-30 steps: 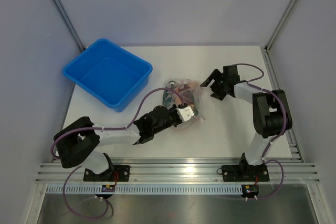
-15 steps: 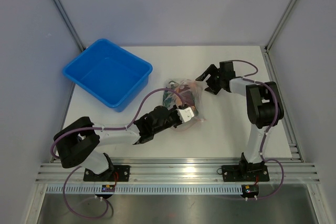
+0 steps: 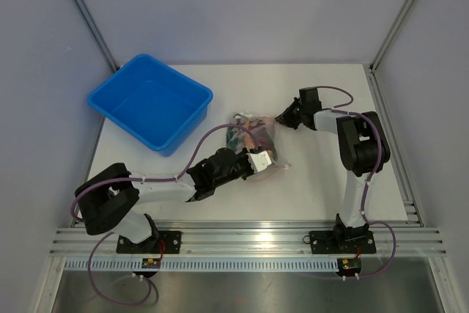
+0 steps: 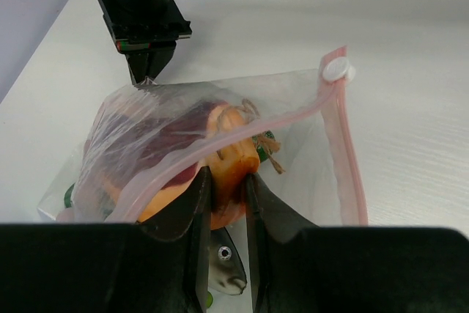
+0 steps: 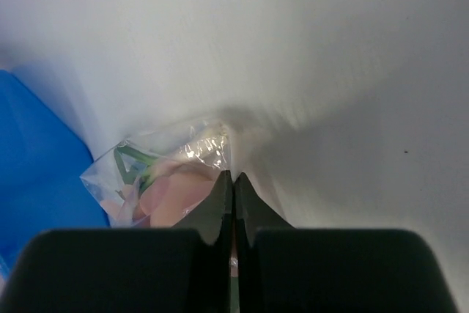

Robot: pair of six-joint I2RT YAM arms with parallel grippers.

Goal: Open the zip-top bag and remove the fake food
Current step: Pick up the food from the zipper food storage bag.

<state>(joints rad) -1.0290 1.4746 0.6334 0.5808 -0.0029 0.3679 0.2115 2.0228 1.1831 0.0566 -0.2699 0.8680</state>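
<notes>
The zip-top bag (image 3: 256, 131) lies mid-table, clear plastic with a pink zip strip (image 4: 344, 152) and a white slider. My left gripper (image 4: 229, 181) reaches in at the bag's near side. It is shut on an orange piece of the fake food (image 4: 236, 160). A grey toy fish (image 4: 223, 258) lies under its fingers. Red and green pieces show through the film. My right gripper (image 5: 233, 176) is shut on the bag's far corner, and in the left wrist view this right gripper (image 4: 149, 75) pinches the film at the top.
A blue plastic bin (image 3: 150, 104) stands at the back left, its wall also showing in the right wrist view as the blue bin (image 5: 37, 152). Grey walls and metal posts border the white table (image 3: 330, 181).
My right gripper has moved left to the bag's far corner and gone from open to shut on the film. The left gripper has kept its hold and place.
</notes>
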